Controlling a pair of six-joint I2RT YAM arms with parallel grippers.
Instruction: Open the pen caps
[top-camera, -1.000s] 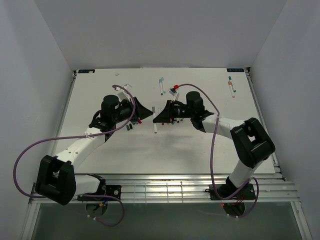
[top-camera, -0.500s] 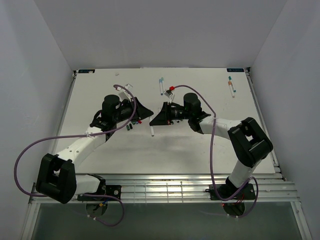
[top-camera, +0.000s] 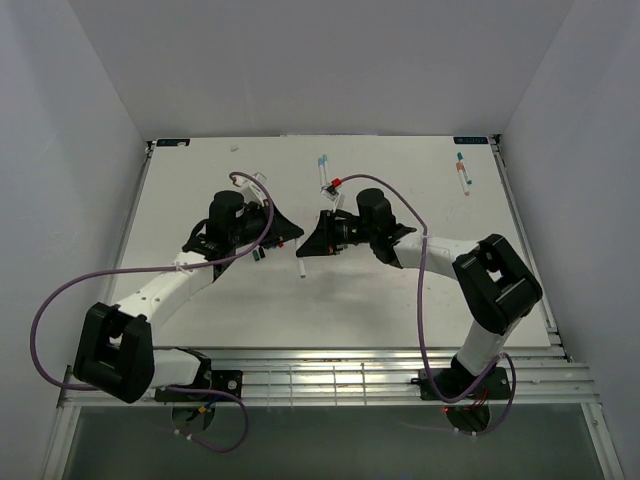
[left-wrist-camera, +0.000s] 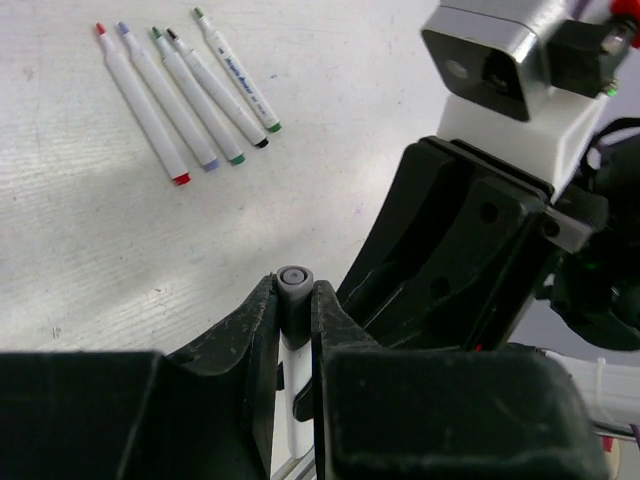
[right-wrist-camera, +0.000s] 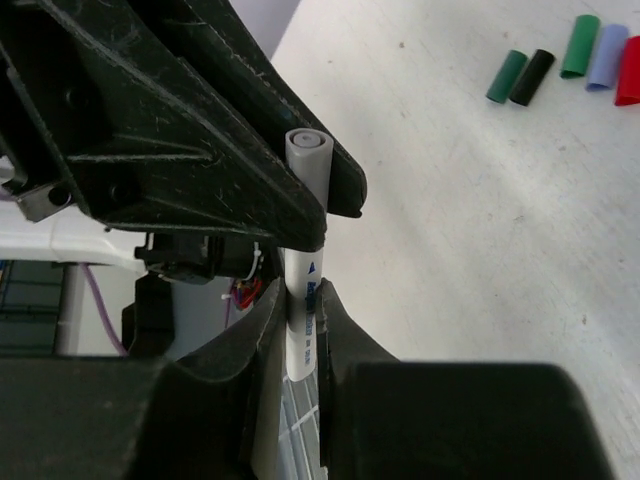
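Grey plastic, the pen cap (left-wrist-camera: 294, 283) sits on the end of a white pen barrel (right-wrist-camera: 304, 290), held between the two arms over the middle of the table (right-wrist-camera: 450, 220). The left gripper (left-wrist-camera: 295, 315) is closed onto this cap, a finger pressed against each side. The right gripper (right-wrist-camera: 303, 335) clamps the barrel just below it. Five loose caps (right-wrist-camera: 530, 77), two green, one black, one lavender and one red, lie close together on the table. The uncapped pens (left-wrist-camera: 190, 95) lie in a row.
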